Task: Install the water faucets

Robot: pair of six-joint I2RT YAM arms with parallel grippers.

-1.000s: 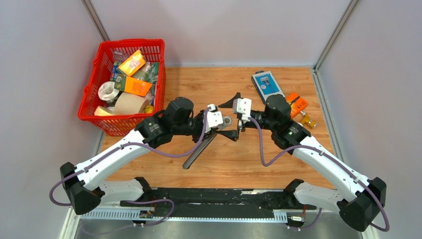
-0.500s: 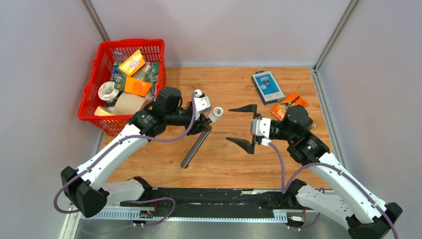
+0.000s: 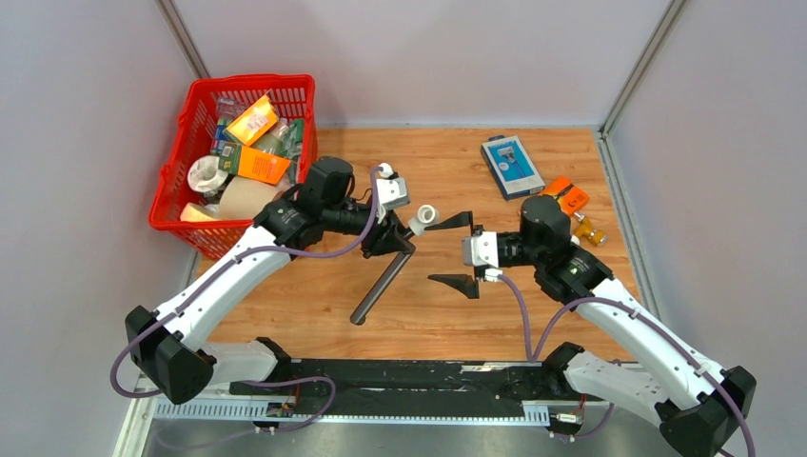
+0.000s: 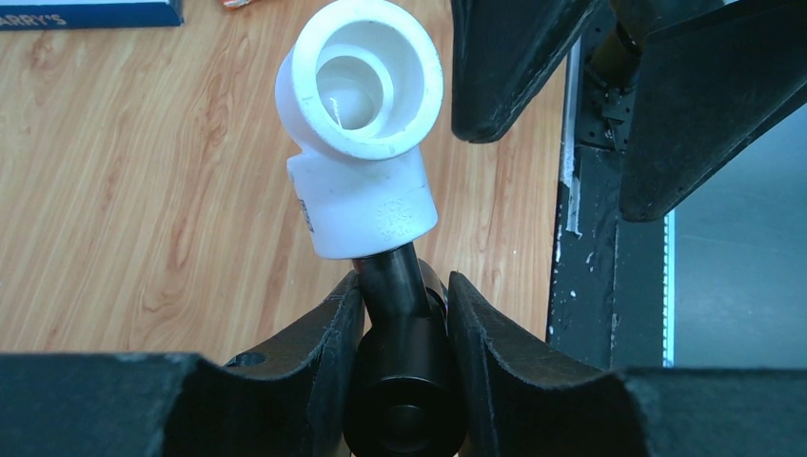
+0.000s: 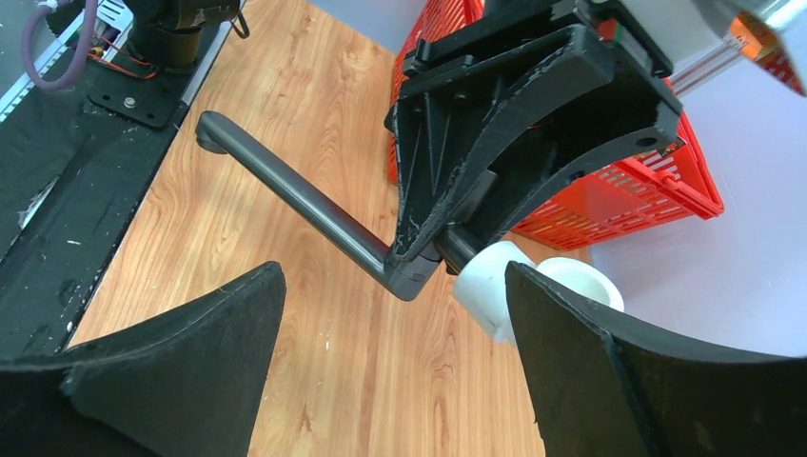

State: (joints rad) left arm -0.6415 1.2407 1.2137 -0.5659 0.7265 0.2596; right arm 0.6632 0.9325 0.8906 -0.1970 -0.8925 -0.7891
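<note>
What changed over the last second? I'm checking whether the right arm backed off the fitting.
The right gripper pulled away from the left gripper, rightward and toward the bases, then eased partly back; it is open, facing the elbow. The left gripper barely shifted. Unchanged: the left gripper clamps the faucet, elbow on its end; basket in place.

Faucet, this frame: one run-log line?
left gripper: shut on faucet | white elbow fitting: seated on faucet's short end, lifted off table | right gripper: open, facing the fitting
</note>
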